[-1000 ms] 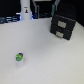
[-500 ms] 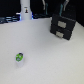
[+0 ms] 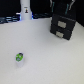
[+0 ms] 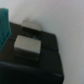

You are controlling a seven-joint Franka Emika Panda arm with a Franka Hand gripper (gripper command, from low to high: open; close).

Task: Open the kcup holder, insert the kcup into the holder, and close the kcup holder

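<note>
Two panels: the kcup holder, a black boxy drawer unit, shows two stacked front panels, each with a grey handle, both flush with the body and closed.
Holder position: it stands on the white table toward the exterior view's right, near the far edge, turned at a slight angle.
Holder up close: the wrist view looks down on the kcup holder from close range; two grey handles stand out from the dark front, one beyond the other, with pale table surface past the unit.
Pod: the kcup, a small white pod with a green and blue top, sits on the table toward the exterior view's left and near edge, well apart from the holder. Whether it is upright or tipped is too blurred to tell.
Arm: the Panda arm reaches from the table's far side to above the holder in the exterior view.
Claw: its fingers show above the holder in the exterior view, spread apart; nothing is visibly carried.
Arm base: the arm's tall white base stands at the table's far side, toward the exterior view's left.
Edge of wrist view: a teal shape cuts in beside the holder; it is one of the claw's finger pads.
</note>
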